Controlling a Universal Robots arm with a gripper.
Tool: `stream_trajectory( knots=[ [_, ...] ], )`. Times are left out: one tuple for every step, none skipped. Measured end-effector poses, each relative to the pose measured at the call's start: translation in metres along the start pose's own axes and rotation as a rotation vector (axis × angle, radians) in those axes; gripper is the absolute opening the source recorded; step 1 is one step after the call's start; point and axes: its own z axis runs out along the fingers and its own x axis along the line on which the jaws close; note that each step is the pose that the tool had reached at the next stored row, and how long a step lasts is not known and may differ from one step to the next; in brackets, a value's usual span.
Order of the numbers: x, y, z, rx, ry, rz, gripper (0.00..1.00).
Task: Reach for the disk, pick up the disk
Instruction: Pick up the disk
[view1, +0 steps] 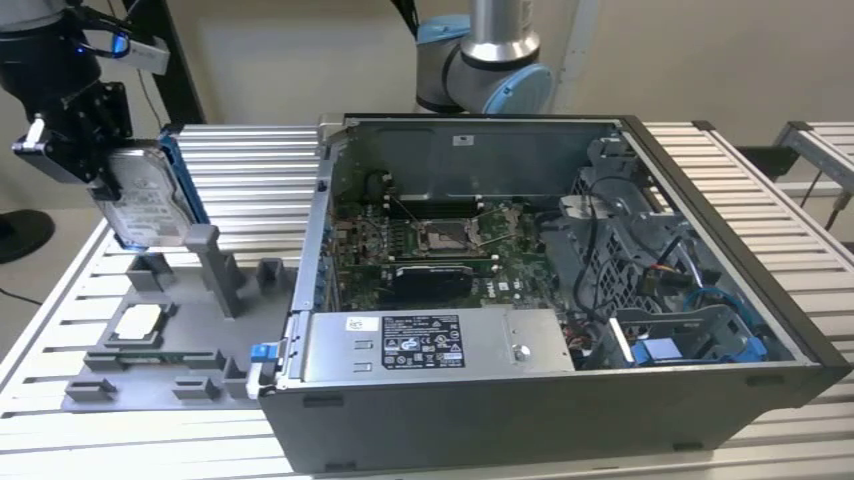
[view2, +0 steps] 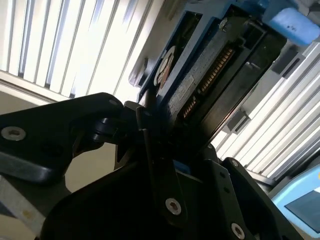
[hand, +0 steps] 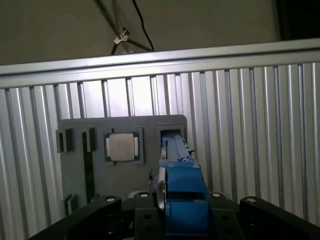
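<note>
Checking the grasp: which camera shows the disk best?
The exterior view: the disk stands upright, label face visible, clamped in the end effector. The second wrist view shows its connector edge close up; the first wrist view looks along its blue bracket.

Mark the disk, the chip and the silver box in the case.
disk (view1: 143, 205), exterior view, on its flat silver face.
chip (hand: 123, 146), first wrist view, middle of its silver top.
silver box (view1: 534, 330), exterior view, bare metal beside its black-white label.
</note>
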Motion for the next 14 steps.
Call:
stream_trajectory(
  knots=[
    [0.0000,0.0000,-0.0023,0.0000,0.0000,0.000,0.00],
    [0.0000,0.0001,-0.0048,-0.0001,0.0000,0.000,0.00],
    [-0.0001,0.0001,-0.0068,0.0000,0.0000,0.000,0.00],
    [-0.0001,0.0001,-0.0091,0.0000,0.0000,0.000,0.00],
    [-0.0001,0.0001,-0.0115,0.0000,0.0000,0.000,0.00],
    [-0.0002,0.0002,-0.0138,-0.0001,0.0000,0.000,0.00],
    [-0.0002,0.0002,-0.0161,-0.0001,0.0001,0.000,0.00],
    [-0.0002,0.0002,-0.0187,0.0000,0.0000,0.000,0.00],
    [-0.0002,0.0002,-0.0214,0.0000,0.0000,0.000,0.00],
    [-0.0003,0.0002,-0.0241,0.0000,0.0000,0.000,0.00],
    [-0.0003,0.0003,-0.0269,-0.0001,0.0000,0.000,0.00],
    [-0.0003,0.0003,-0.0297,-0.0001,0.0001,0.000,0.00],
    [-0.0004,0.0003,-0.0324,0.0000,0.0000,0.000,0.00],
    [-0.0004,0.0003,-0.0351,0.0000,0.0000,0.000,0.00]
  ],
)
